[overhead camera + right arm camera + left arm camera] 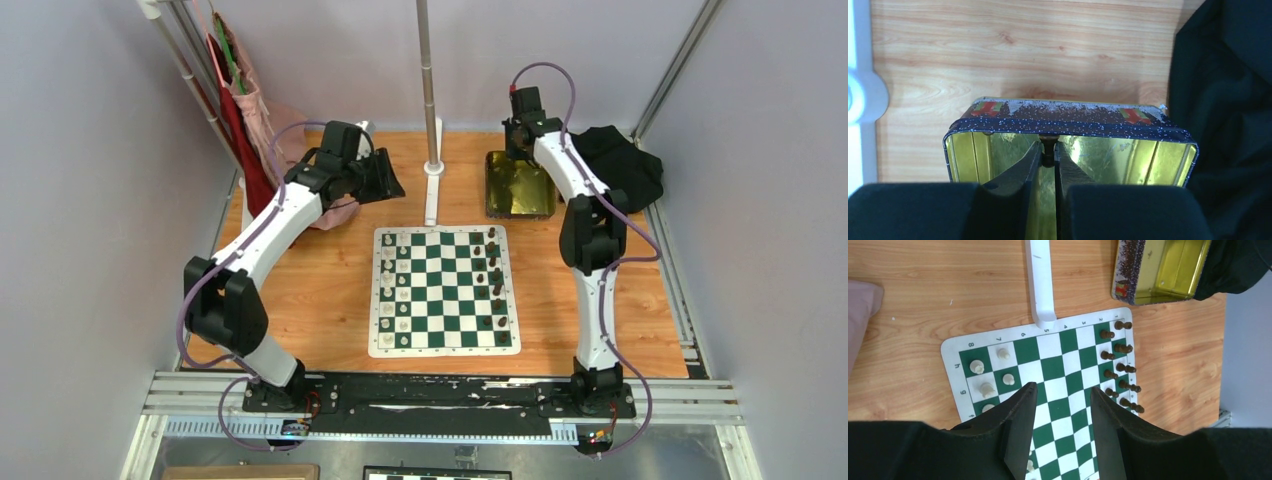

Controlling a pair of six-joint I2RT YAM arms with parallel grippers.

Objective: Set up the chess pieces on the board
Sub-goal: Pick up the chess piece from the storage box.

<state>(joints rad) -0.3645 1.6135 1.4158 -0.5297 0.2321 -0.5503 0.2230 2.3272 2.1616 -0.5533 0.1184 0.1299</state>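
Observation:
The green-and-white board (440, 290) (1058, 365) lies in the middle of the wooden table. Several dark brown chess pieces (495, 285) (1120, 367) stand in two columns along its right side. My right gripper (1048, 149) (522, 140) reaches down into the gold tin (1068, 117) (520, 190) and is shut on a dark brown chess piece (1048, 142) by the tin's far wall. My left gripper (1063, 392) (385, 180) hovers open above the board's far left corner, with nothing between its fingers.
Cream-white pieces (388, 290) (988, 375) stand along the board's left side. A white pole base (433, 165) (1040, 280) touches the board's far edge. A black cloth (625, 160) (1228, 100) lies right of the tin. Pink and red cloth (250, 120) hangs at far left.

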